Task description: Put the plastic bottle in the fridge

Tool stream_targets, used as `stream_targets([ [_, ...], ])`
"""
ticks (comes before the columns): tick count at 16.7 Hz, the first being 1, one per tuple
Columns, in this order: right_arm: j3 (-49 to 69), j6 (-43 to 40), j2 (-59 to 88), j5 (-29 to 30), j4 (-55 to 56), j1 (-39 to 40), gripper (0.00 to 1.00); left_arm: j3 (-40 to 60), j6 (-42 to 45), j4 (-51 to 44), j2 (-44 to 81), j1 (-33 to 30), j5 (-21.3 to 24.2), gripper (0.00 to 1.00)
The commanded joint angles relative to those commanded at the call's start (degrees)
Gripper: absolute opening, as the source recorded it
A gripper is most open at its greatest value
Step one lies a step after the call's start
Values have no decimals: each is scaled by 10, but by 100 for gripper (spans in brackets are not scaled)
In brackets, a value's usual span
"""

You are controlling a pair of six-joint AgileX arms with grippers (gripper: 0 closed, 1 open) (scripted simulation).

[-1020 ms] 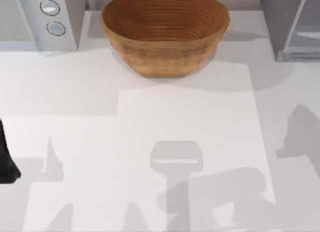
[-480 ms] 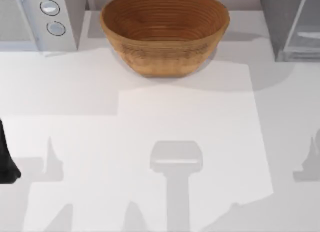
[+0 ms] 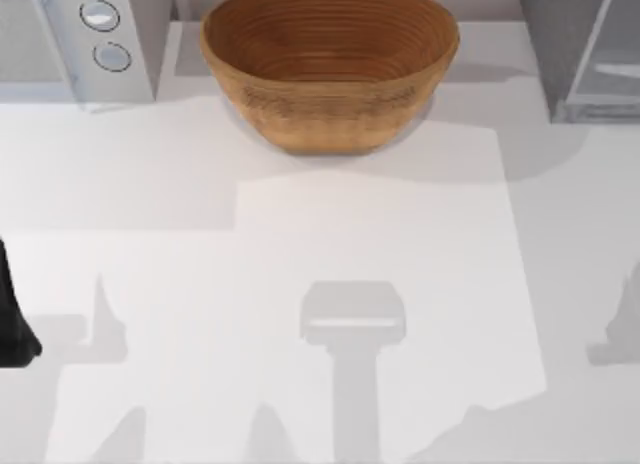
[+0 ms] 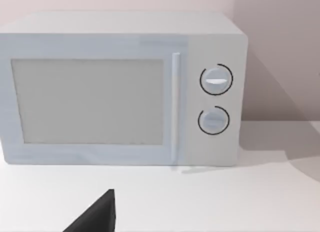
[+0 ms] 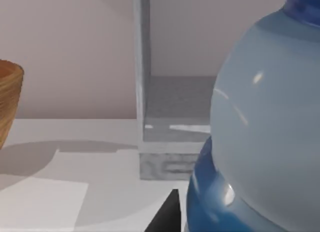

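Right arm's shadow gone from mid-table; plastic bottle (image 5: 265, 132) upright, cap up.

Even bright light, soft-edged grey shadows across the white table (image 3: 300, 184), a shadow pooled under the bowl (image 3: 330, 59), small glare spots on the bottle (image 5: 265, 127).

The wicker bowl (image 3: 329, 64) is sitting at the table's back between the microwave (image 3: 75, 39), left, and the fridge (image 3: 585, 49), right.

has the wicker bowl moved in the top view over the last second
No. The wicker bowl sits in the same spot between the microwave and the fridge.
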Motion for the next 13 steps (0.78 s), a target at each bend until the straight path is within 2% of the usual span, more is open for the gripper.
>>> stream_targets([
  [5,56,1,114,-16,64,-14,1,0,0,0,0,0,0,100],
  [13,236,3,507,-62,271,-68,1,0,0,0,0,0,0,100],
])
